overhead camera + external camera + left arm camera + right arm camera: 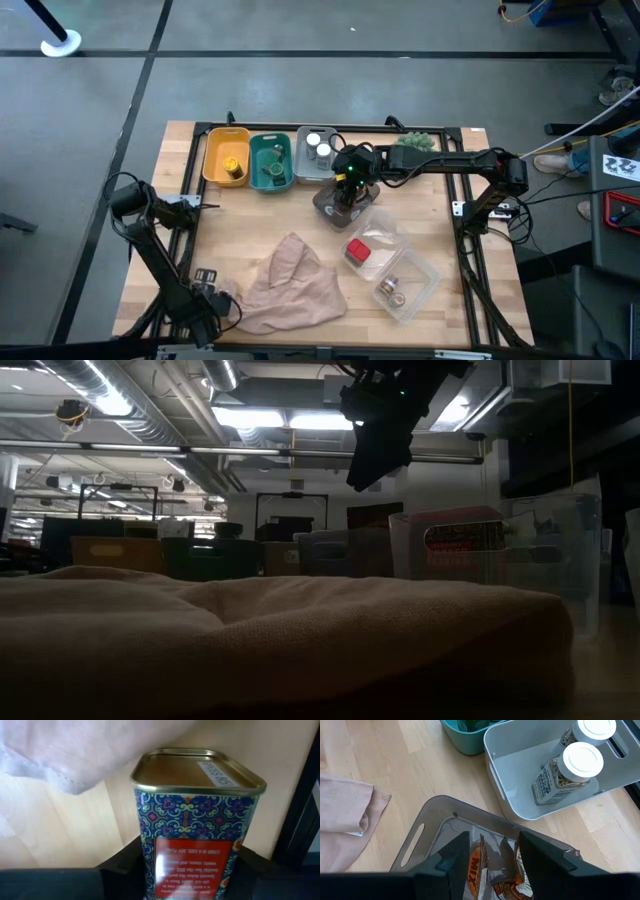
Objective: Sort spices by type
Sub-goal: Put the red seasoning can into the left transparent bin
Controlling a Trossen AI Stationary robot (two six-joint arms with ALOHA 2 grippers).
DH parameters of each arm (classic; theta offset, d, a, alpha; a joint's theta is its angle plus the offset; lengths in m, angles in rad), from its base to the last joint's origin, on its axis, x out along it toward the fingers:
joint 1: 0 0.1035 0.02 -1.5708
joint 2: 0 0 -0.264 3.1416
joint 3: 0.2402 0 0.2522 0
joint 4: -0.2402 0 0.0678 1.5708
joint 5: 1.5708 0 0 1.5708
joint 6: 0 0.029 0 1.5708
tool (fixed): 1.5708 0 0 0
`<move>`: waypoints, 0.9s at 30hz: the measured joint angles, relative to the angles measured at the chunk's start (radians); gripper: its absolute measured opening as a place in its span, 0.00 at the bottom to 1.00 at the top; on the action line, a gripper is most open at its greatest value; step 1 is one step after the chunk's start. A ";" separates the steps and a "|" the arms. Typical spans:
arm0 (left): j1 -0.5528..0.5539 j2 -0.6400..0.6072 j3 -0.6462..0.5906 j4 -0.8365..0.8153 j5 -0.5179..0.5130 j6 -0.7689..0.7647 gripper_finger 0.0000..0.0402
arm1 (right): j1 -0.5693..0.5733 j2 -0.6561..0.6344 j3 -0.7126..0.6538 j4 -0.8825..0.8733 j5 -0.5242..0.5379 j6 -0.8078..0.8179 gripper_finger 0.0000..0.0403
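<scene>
In the left wrist view a spice tin, blue-patterned with a red label and gold ends, stands between the fingers of my left gripper. That gripper is at the table's near left, beside the beige cloth. My right gripper hangs open over the grey bin, where orange-brown sachets stand on edge. Two white-capped jars lie in the white bin. A red packet and a jar lie in clear trays. My left gripper has the tin pinched between its two fingers, one on each narrow side near the end farthest from the camera. The fingers come from above, pointing down. The label face is toward the camera and the gold end points up toward it; whether the tin rests on the table is hidden.
A yellow bin, a teal bin and the white bin stand in a row along the far edge. A green spiky plant ball lies at the far right. The cloth's edge hangs close to the tin. Bare wood lies at the left.
</scene>
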 joint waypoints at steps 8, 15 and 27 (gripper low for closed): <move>0.068 -0.008 0.000 0.000 0.016 -0.028 0.42 | 0.000 0.000 0.000 0.000 0.000 -0.052 0.43; 0.144 -0.086 0.002 -0.013 0.105 -0.012 0.42 | 0.000 0.000 0.000 0.010 0.000 -0.051 0.43; 0.302 -0.267 0.002 -0.011 0.113 -0.028 0.42 | 0.000 -0.001 0.000 0.132 0.000 -0.049 0.43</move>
